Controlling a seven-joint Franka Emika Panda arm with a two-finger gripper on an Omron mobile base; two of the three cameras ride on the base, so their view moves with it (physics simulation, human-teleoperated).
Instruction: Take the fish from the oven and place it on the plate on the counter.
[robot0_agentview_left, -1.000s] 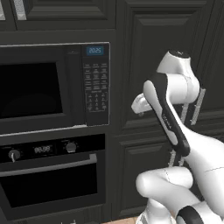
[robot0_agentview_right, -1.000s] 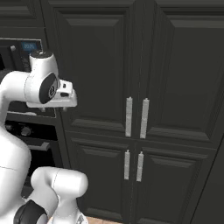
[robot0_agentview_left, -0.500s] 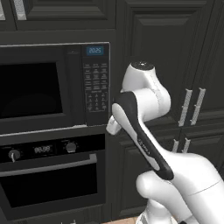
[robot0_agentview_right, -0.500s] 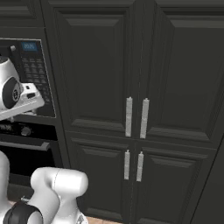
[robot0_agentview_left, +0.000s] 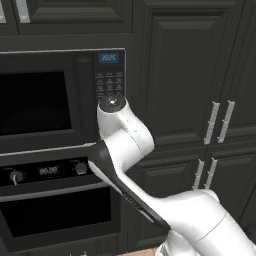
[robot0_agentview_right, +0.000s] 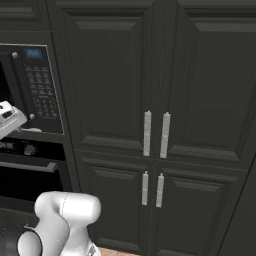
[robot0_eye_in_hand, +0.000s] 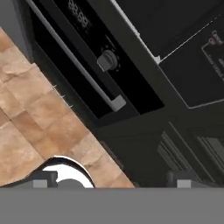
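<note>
White arm now nearer oven

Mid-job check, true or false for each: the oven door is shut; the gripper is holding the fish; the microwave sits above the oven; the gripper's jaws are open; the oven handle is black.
1. The oven door is shut. True.
2. The gripper holds the fish. False: nothing sits between its fingertips.
3. The microwave sits above the oven. True.
4. The gripper's jaws are open. True.
5. The oven handle is black. False: it is a silver bar.
</note>
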